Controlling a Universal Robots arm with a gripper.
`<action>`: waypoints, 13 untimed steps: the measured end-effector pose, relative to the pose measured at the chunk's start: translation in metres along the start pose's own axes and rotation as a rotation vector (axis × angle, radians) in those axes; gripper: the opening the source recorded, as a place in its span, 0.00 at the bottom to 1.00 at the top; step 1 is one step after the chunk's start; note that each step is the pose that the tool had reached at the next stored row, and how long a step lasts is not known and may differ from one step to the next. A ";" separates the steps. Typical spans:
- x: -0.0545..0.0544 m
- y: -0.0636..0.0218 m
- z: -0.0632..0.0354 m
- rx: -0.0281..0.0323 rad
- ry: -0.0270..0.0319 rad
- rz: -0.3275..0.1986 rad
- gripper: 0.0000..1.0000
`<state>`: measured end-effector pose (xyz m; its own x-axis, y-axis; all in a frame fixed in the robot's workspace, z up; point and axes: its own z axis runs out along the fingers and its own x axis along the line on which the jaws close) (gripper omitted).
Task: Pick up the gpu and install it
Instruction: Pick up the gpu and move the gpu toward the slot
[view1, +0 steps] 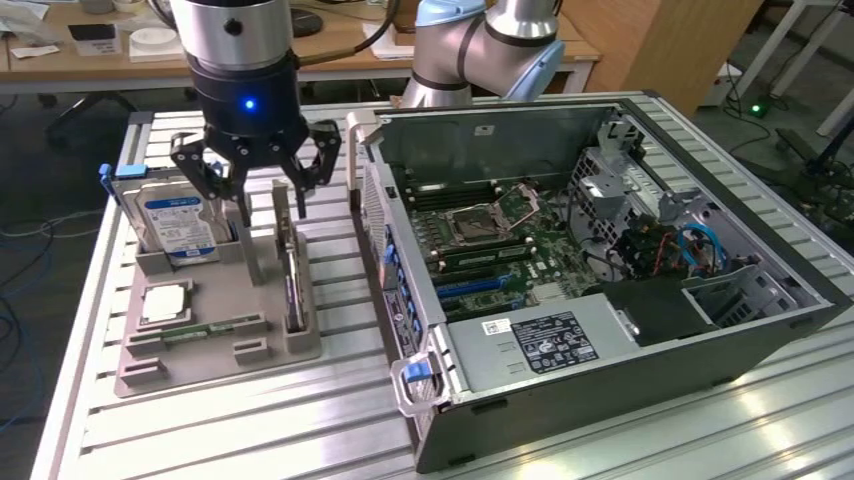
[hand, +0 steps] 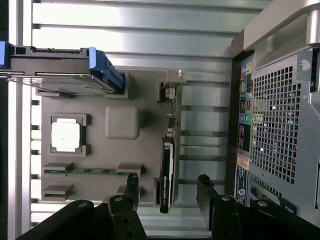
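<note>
We see the gpu (view1: 288, 275), a thin dark card, standing upright on its long edge in a slot of the grey tray (view1: 200, 365)

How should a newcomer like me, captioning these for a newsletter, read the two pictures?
The machine is a robot arm ending in a black gripper, a two-fingered claw. One picture comes from a camera off the arm; the other from its wrist. On the slatted metal table sits a grey tray holding a hard drive, a processor chip, a memory stick and the gpu, standing on edge. Beside it lies an open computer case. The gripper is open, straddling the gpu, holding nothing.
</note>
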<state>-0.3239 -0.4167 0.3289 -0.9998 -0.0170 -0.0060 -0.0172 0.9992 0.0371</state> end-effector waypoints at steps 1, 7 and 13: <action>0.000 0.0000 0.0004 0.0000 0.0000 0.000 0.59; 0.000 -0.0001 0.0034 0.0004 0.0000 0.000 0.59; 0.000 -0.0002 0.0062 0.0004 -0.0001 0.000 0.59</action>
<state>-0.3239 -0.4167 0.3227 -0.9998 -0.0166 -0.0060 -0.0168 0.9992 0.0367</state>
